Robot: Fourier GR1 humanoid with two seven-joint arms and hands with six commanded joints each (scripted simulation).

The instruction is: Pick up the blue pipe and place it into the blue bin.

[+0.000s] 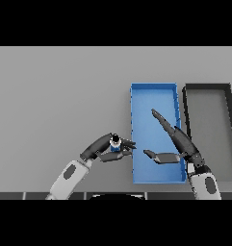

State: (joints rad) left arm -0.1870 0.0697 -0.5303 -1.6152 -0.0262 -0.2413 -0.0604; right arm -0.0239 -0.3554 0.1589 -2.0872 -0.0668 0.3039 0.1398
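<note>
- Blue pipe (115, 143) sits in the left hand (108, 149), pinched btwn curled fingers above and thumb below, near the fingertips.
- Pipe + left hand are just left of the blue bin (154, 87), fingertips about at the bin's left wall; pipe not inside the bin, over grey table (55, 96) beside it. Can't tell if it's lifted off the table.
- Pipe looks: small, short piece, blue body low down, white rim around a dark opening on top; mostly hidden by fingers, so full shape can't be made out.
- Right hand (177, 144) over the bin's right half, holding nothing: fingers straight, stretched up-left across the bin interior, thumb spread wide toward the left. Well apart from pipe.
- Blue bin: long rectangular tray, open top, long axis running away from robot, nothing seen lying in it.
- Black bin (208, 87) just right of the blue one, side by side, grey floor inside.
</note>
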